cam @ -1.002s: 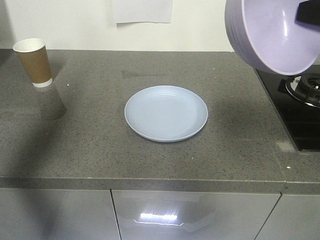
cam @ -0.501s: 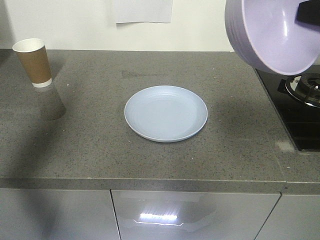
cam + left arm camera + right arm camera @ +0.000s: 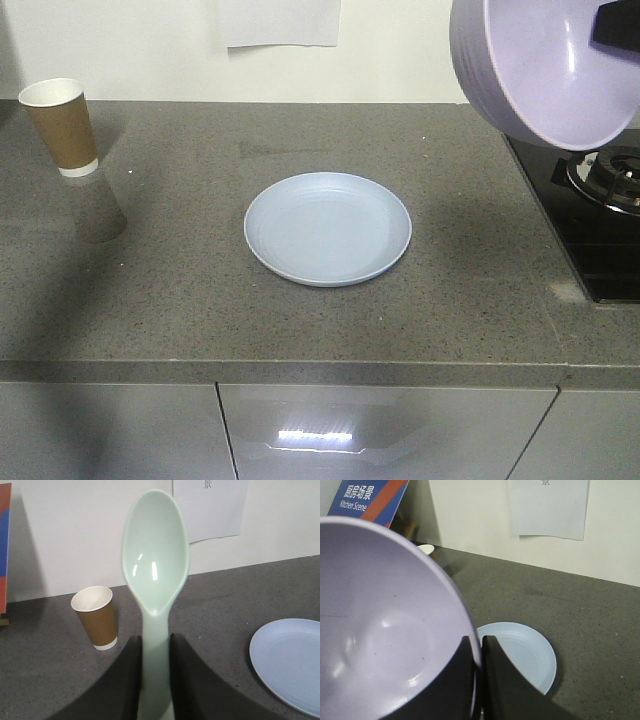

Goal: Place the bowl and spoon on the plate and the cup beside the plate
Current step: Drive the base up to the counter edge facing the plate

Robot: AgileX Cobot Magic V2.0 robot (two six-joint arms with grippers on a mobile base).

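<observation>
The left claw [image 3: 155, 647] is clenching the spoon [image 3: 156, 555] by its handle, its long axis and scoop pointing straight out. The right claw [image 3: 476, 652] is pinching the tilted bowl [image 3: 385, 630] by its rim above the table [image 3: 480, 270], with the plate [image 3: 328, 228] lying centre and the cup [image 3: 60, 125] standing far left.

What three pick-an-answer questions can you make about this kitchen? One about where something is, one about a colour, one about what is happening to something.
1. In the front view, where is the cup compared with the plate?
A. on it
B. away to its left on the counter
C. under it

2. What colour is the spoon?
A. red
B. black
C. pale green

3. What is happening to the bowl?
A. the right hand holds it up, tilted
B. it lies flat on the plate
C. it sits upside down

Answers:
1 B, the cup stands apart near the counter's back left.
2 C, the left wrist view shows it pale green.
3 A, the hand pinches its rim, high above the counter.
</observation>
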